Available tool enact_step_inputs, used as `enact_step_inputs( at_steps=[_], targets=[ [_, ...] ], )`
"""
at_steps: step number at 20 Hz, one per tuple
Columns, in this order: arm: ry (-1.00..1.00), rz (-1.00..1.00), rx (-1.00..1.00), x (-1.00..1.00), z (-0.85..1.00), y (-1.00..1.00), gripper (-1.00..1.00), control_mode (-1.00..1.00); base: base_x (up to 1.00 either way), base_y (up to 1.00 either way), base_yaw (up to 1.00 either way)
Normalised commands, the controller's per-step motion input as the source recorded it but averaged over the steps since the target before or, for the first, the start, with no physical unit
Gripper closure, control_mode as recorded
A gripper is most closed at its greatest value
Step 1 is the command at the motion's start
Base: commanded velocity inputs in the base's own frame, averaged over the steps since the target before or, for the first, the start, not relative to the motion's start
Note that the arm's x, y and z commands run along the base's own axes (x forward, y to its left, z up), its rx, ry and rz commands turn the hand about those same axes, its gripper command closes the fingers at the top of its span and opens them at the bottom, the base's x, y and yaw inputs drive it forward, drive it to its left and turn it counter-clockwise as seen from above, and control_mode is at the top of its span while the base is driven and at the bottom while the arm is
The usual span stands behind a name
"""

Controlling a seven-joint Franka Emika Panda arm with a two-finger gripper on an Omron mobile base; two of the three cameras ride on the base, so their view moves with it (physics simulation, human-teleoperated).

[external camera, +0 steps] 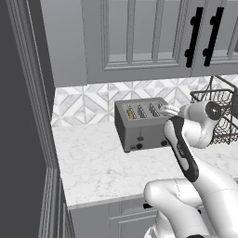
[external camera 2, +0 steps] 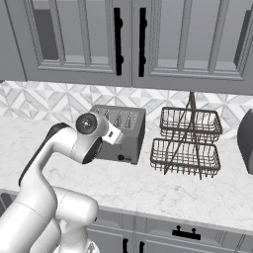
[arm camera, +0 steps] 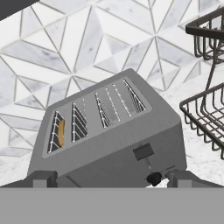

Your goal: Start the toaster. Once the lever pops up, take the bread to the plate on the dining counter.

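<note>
Barely begun, the job finds the gripper (arm camera: 107,177) hovering just in front of the toaster (arm camera: 109,135), jaws spread wide and holding nothing, as the hand view shows its two dark fingertips apart at either side of the appliance's front face. The toaster stands on the marble tabletop (external camera: 97,167) against the patterned tile wall, beside a two-tier wire basket (external camera 2: 187,143). A sliver of tan bread (arm camera: 61,132) sits low in the leftmost slot, seen from the left base view as well (external camera: 131,113). One dark lever (arm camera: 143,152) rests partway along its slit above a round knob (arm camera: 153,178); whether it is pressed down or up cannot be told for certain, though the jaws appear not to touch it. By the look of things, the toaster is already started and the wait for the pop is the step in hand, with the lifting of the bread and the carry to the plate left to do.
</note>
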Motion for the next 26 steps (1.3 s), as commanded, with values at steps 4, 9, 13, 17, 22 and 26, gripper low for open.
enact_step_inputs(
  at_steps=[4, 9, 13, 17, 22, 26],
  targets=[
    [0.00, 0.00, 0.00, 0.00, 0.00, 0.00, -1.00, -1.00, 0.00, 0.00, 0.00],
    [0.00, 0.00, 0.00, 0.00, 0.00, 0.00, -1.00, -1.00, 0.00, 0.00, 0.00],
    [0.00, 0.00, 0.00, 0.00, 0.00, 0.00, -1.00, -1.00, 0.00, 0.00, 0.00],
    [0.00, 0.00, 0.00, 0.00, 0.00, 0.00, -1.00, -1.00, 0.00, 0.00, 0.00],
    [0.00, 0.00, 0.00, 0.00, 0.00, 0.00, -1.00, -1.00, 0.00, 0.00, 0.00],
    [0.00, 0.00, 0.00, 0.00, 0.00, 0.00, -1.00, -1.00, 0.00, 0.00, 0.00]
  ],
)
